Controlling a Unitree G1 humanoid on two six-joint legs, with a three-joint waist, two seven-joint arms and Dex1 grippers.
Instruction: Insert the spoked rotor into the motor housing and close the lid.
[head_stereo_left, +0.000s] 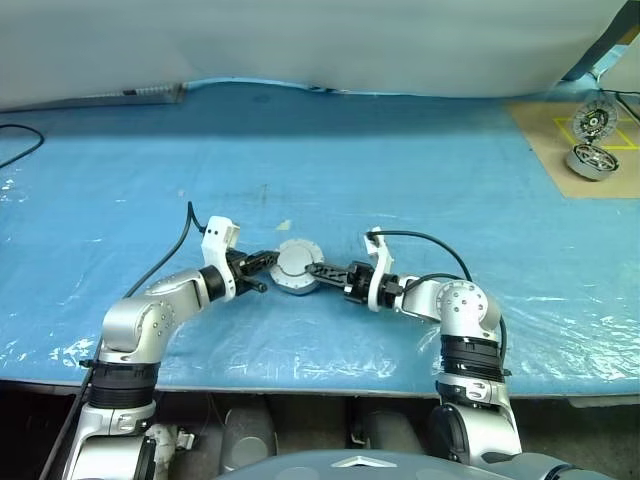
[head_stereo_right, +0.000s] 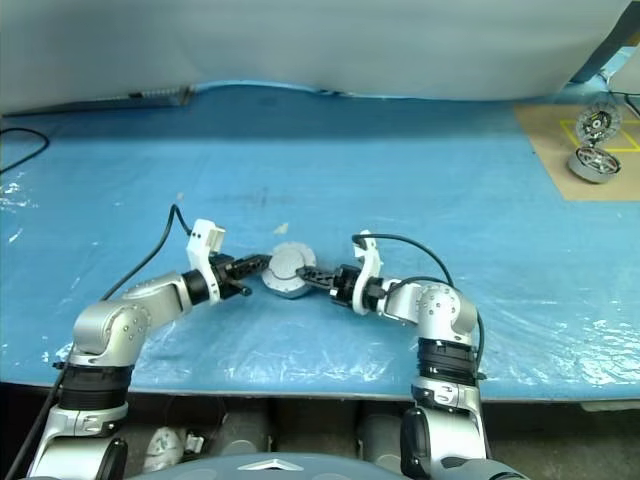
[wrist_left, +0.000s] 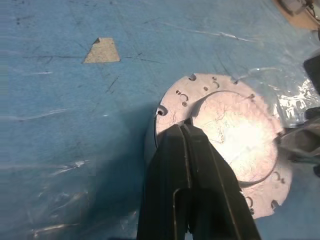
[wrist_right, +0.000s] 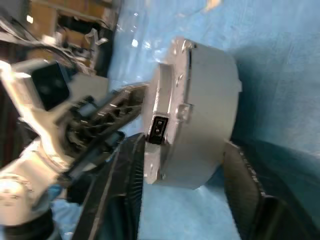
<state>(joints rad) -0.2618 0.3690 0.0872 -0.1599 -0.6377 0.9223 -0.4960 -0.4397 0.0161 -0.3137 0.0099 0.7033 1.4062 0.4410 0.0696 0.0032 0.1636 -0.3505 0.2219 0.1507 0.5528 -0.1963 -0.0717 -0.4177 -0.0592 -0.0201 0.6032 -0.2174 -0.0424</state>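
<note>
here, the motor housing (head_stereo_left: 296, 267) rests on the blue table cover (head_stereo_left: 330, 160), near the front edge and midway between the two arms, with the lid (wrist_left: 225, 140) seated on top, plain grey face up. the left gripper (head_stereo_left: 262, 262) is fully closed, its black fingers (wrist_left: 192, 180) pressed together with nothing between them, and the tips bear on the lid near its rim. the right gripper (head_stereo_left: 322, 270) approaches from the opposite side, its jaws partly open and straddling the assembly: in the right wrist view one finger (wrist_right: 125, 185) lies at the lid face and the other (wrist_right: 245, 180) at the base of the housing; whether the pads already press on the metal cannot be told. a small black connector (wrist_right: 158, 128) sits in the edge of the raised step on the lid's face. far away at the right rear corner, on a brown board (head_stereo_left: 560, 135), lie another spoked rotor (head_stereo_left: 594, 121) and a second round metal part (head_stereo_left: 590, 161), well apart from both grippers.
</note>
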